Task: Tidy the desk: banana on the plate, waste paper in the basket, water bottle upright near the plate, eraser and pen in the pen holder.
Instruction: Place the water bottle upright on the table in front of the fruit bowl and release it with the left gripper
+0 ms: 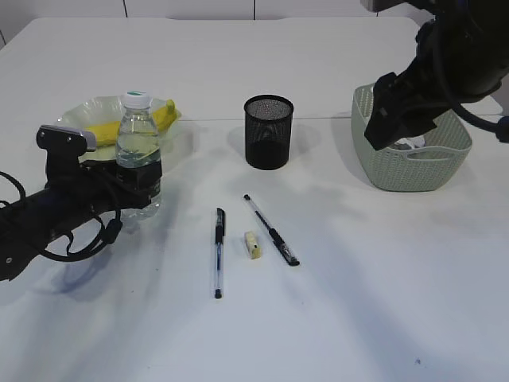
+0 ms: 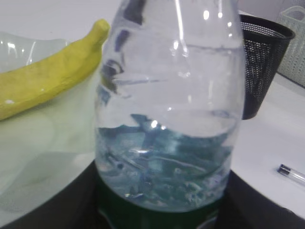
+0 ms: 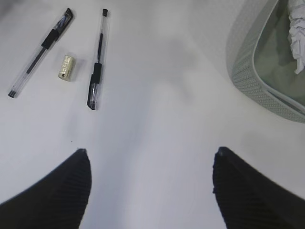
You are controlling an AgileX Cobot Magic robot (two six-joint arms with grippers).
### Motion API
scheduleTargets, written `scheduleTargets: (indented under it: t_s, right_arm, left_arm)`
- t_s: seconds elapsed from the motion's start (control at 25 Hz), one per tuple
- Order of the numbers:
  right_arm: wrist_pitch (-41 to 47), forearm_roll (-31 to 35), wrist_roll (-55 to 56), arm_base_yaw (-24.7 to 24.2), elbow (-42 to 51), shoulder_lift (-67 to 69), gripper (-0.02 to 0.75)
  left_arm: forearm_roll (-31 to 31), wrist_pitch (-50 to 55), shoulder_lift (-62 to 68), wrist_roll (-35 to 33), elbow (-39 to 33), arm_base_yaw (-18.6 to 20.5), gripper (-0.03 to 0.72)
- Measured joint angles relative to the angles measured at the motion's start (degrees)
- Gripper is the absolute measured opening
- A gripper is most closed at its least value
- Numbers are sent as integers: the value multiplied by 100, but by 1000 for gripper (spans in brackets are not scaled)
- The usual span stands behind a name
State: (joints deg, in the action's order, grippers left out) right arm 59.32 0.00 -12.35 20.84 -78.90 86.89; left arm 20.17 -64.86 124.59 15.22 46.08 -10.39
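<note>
Honestly, left gripper (image 1: 141, 185) is clamped around the upright water bottle (image 1: 138, 143) by the plate (image 1: 89, 111); open slowly, back straight off. Right gripper (image 3: 150, 188) fingers spread empty

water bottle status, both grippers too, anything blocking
Left gripper shut on water bottle, upright beside plate. Right gripper open, empty, near basket. Two pens, eraser loose on desk; nothing blocking.

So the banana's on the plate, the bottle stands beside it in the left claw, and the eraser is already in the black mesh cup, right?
Not quite. The eraser still lies on the desk between the two pens, as the exterior view shows, not in the cup. The rest holds: banana on the plate, bottle upright in the left claw.
</note>
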Motion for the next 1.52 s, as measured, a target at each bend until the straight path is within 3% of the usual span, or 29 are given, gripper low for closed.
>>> scheduleTargets:
  t_s: [0.36, 1.12, 1.52]
  right_arm:
    - [0, 0, 0, 0, 0, 0, 591]
    - [0, 0, 0, 0, 0, 0, 591]
    - [0, 0, 0, 0, 0, 0, 591]
  left_arm:
    - [-464, 0, 3, 0, 5, 0, 397]
    - [-71, -34, 3, -13, 5, 0, 591]
    - [36, -34, -192, -13, 5, 0, 609]
